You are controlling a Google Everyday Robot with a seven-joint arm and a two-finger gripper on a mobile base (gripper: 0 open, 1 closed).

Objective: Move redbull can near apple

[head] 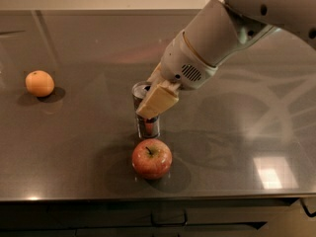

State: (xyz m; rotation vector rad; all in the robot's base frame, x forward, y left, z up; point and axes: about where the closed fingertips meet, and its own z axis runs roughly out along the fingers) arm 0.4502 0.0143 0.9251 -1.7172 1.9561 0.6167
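Camera view: gripper (152, 101) mid-table, opening around the upright redbull can (148, 128). The can stands just beyond the apple (152, 158), near edge. Placement looks nearly done. Next: finish releasing and lift straight off without tipping it. Orange (40, 83) well left.

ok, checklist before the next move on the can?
1. redbull can upright: ok.
2. Can near the apple: ok, it stands just behind it.
3. Gap between can and apple: cannot tell, they look very close.
4. gripper position: ok, at the can's upper half, reaching in from the right.
5. Can base resting on the counter: cannot tell.
6. orange out of the way: ok, far left, away from the can.
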